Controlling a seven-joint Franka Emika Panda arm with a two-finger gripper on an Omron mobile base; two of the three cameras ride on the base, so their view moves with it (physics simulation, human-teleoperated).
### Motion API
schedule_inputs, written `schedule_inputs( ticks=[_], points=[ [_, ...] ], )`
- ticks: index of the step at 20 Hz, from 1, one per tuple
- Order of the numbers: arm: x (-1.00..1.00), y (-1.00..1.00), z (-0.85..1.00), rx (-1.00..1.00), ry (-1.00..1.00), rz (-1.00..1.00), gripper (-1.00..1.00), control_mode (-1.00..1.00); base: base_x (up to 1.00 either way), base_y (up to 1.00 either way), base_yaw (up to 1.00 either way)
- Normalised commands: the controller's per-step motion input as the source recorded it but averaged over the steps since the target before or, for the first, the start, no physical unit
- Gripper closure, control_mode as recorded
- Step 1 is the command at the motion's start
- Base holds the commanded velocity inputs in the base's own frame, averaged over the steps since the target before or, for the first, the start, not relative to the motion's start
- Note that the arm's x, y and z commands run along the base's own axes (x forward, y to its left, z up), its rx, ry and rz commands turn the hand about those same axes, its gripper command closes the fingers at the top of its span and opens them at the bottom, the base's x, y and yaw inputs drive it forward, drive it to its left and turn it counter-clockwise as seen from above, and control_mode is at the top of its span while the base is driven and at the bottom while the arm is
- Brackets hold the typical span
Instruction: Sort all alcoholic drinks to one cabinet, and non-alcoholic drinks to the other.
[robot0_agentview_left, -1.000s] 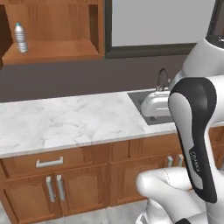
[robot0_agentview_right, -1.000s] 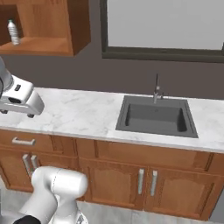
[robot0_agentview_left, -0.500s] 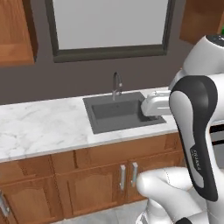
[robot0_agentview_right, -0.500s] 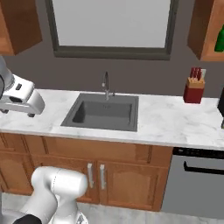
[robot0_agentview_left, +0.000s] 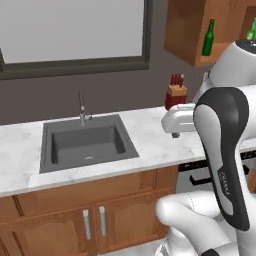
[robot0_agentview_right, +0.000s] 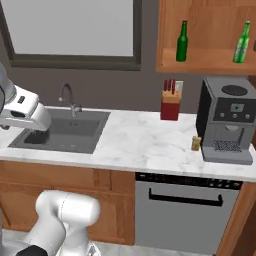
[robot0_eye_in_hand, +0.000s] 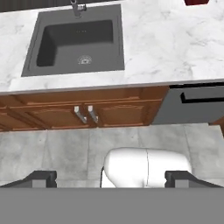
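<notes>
The end effector (robot0_eye_in_hand: 111, 177) is standing with its two dark fingertips (robot0_eye_in_hand: 41, 177) spread wide and nothing between them, looking down past the front edge of the white marble counter (robot0_eye_in_hand: 166, 43) at the grey floor (robot0_eye_in_hand: 52, 153). In the right base view the open wooden cabinet (robot0_agentview_right: 210, 62) is hanging on the wall above a grey coffee machine (robot0_agentview_right: 226, 120), and both beer bottles are standing upright on its shelf, well apart: the darker green bottle (robot0_agentview_right: 182, 42) toward the left end and the bright green bottle (robot0_agentview_right: 242, 43) toward the right, leaning slightly. From the left base view the darker green bottle (robot0_agentview_left: 208, 38) is showing in the same cabinet (robot0_agentview_left: 187, 30), with the bright green one mostly hidden behind the arm. On the counter (robot0_agentview_right: 145, 142) a red knife block (robot0_agentview_right: 170, 100) is sitting against the dark wall just left of the coffee machine, and a small tan item (robot0_agentview_right: 196, 143), too small to identify, is resting beside the machine's base. The dark grey sink (robot0_agentview_left: 87, 142) with its faucet (robot0_agentview_left: 82, 108) is lying to the left under the framed window (robot0_agentview_left: 75, 35). A dishwasher (robot0_agentview_right: 187, 210) is sitting under the counter.
</notes>
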Motion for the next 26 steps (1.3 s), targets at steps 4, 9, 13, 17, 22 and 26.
schedule_inputs(
  ticks=[4,9,13,17,22,26],
  points=[
    [0.00,0.00,0.00,0.00,0.00,0.00,-1.00,1.00,0.43,-1.00,0.03],
    [0.00,0.00,0.00,0.00,0.00,0.00,-1.00,1.00,0.45,-0.94,0.04],
    [0.00,0.00,0.00,0.00,0.00,0.00,-1.00,1.00,0.50,-0.61,0.02],
    [0.00,0.00,0.00,0.00,0.00,0.00,-1.00,1.00,0.61,-0.28,0.00],
    [0.00,0.00,0.00,0.00,0.00,0.00,-1.00,1.00,0.48,-0.06,-0.03],
    [0.02,-0.03,0.00,0.00,0.00,-0.03,-1.00,-1.00,0.12,0.00,-0.02]
  ],
)
